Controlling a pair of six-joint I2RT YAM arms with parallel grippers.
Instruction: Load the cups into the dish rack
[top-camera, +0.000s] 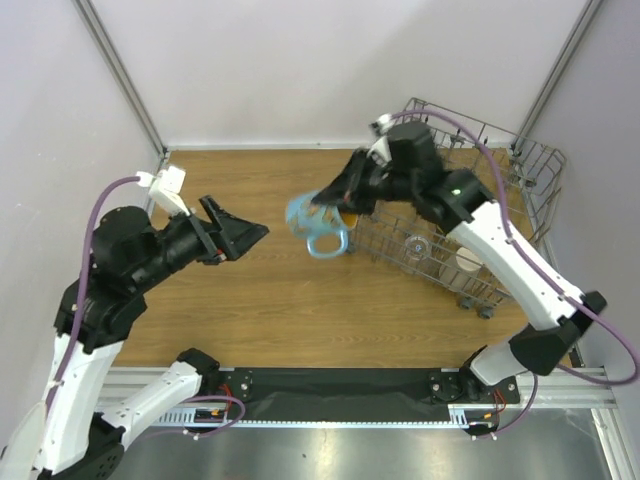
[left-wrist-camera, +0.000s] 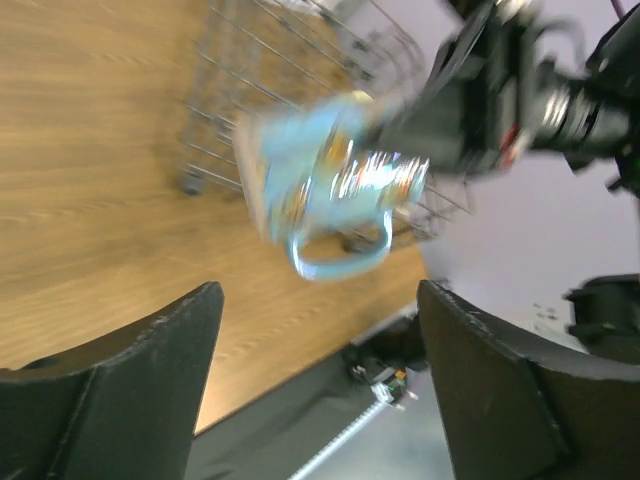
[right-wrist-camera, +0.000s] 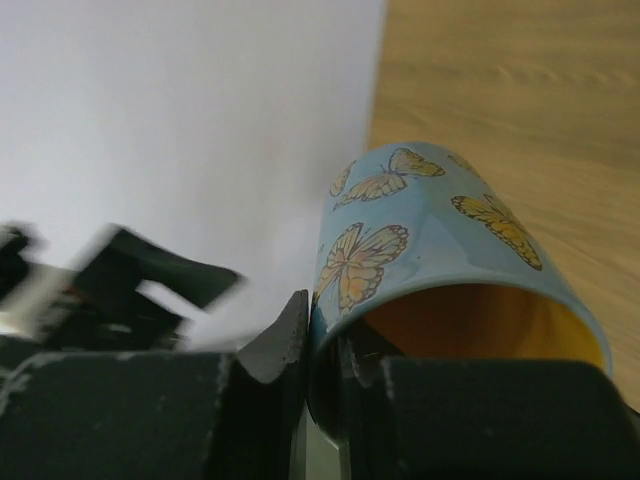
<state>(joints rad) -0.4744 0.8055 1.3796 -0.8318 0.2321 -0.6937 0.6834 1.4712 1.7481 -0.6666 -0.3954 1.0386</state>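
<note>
Left gripper (top-camera: 250, 238) has its jaws spread wide with nothing between them. It hangs above the wooden table (top-camera: 250, 310) on the left side, pointed toward the mug. Blue butterfly mug (top-camera: 312, 226) is off the table mid-scene, just left of the dish rack, tipped on its side, orange-yellow inside. Right gripper (top-camera: 338, 203) is clamped on the mug, pinching its rim wall between the fingers. Grey wire dish rack (top-camera: 500, 140) sits at the far right corner. Inside it are a clear glass (top-camera: 415, 243) and a pale cup (top-camera: 468, 260), both near its front wall.
</note>
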